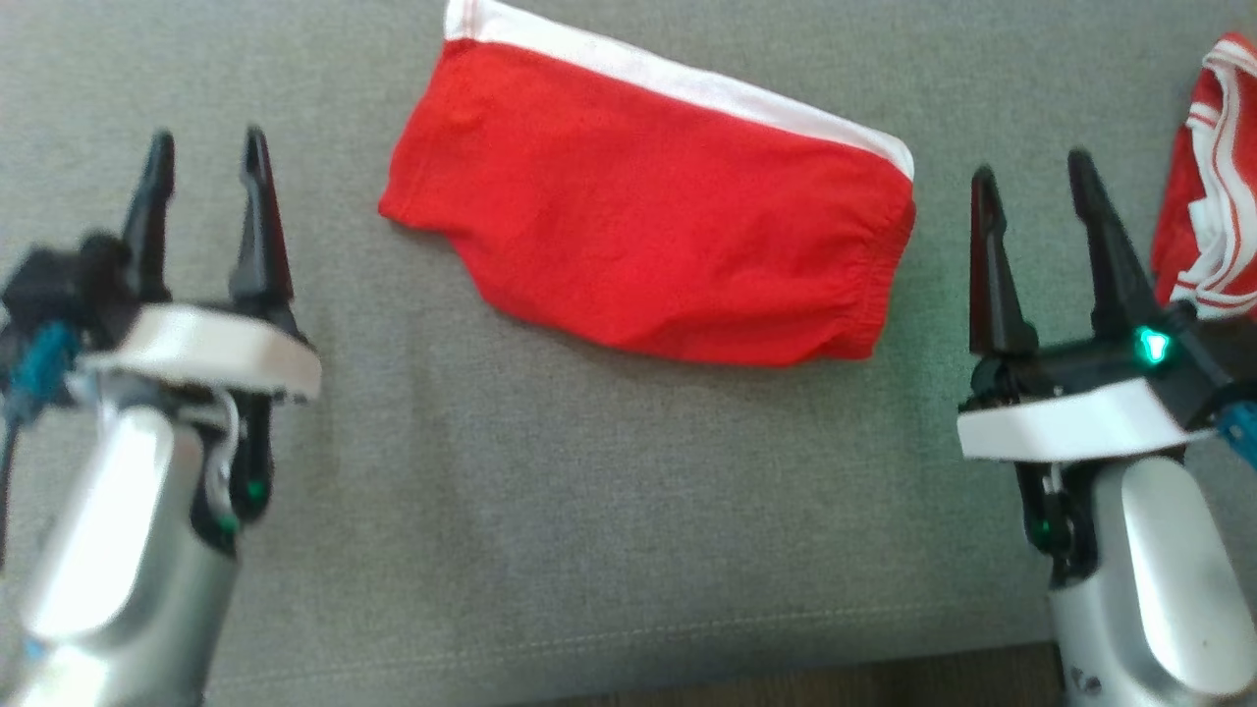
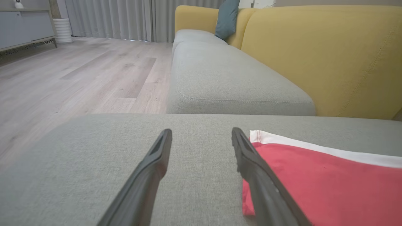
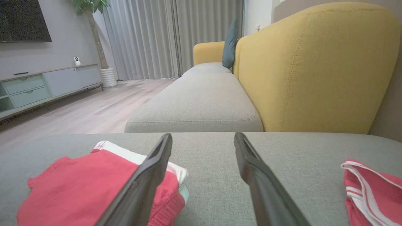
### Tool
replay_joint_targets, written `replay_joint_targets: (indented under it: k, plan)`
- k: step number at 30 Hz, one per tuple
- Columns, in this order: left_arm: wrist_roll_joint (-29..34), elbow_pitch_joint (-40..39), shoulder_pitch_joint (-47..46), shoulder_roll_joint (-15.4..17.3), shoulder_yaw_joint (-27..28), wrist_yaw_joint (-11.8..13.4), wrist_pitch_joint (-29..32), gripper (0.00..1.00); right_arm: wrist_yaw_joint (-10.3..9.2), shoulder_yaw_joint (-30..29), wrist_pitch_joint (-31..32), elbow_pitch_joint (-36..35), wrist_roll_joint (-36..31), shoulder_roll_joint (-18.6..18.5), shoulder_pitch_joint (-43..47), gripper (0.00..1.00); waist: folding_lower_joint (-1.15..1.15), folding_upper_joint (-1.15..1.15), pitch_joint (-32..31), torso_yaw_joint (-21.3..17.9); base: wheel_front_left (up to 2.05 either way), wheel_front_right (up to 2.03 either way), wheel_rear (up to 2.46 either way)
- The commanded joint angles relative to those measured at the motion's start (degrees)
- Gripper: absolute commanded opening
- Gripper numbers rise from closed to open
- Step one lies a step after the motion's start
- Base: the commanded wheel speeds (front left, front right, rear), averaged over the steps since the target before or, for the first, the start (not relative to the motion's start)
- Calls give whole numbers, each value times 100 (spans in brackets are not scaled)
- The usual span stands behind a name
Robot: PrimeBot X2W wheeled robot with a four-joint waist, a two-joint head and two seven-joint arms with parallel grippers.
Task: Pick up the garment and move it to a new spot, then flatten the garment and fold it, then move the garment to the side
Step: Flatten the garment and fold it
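soft, even daylight came through the curtains (image 3: 157, 37); shadows were faint. the head view was grainy, the left gripper (image 1: 208, 137) slightly blurred, its forearm (image 1: 108, 530) glaring.

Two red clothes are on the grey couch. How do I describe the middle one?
Look at the grey couch seat, between the left tool and right tool. The flat red garment lies there, one wide white band along its far edge. The other red garment, at the right, is crumpled with thin white stripes.
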Motion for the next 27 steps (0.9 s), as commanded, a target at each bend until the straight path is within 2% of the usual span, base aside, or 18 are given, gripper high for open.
replay_joint_targets:
  k: [1,10,27]
  plan:
    - [54,-256,-61,125,285,25,-28,100,-5,82,42,-221,-51,-9,45,100,0,0,-90,55,0,0,0]
    - [504,-837,950,-78,755,-2,-29,100,-5,24,174,-346,17,-9,455,100,0,0,-321,88,0,0,0]
    - [956,-951,1252,-467,1260,-373,-29,100,-5,16,200,-398,112,-9,464,100,0,0,-294,112,0,0,0]
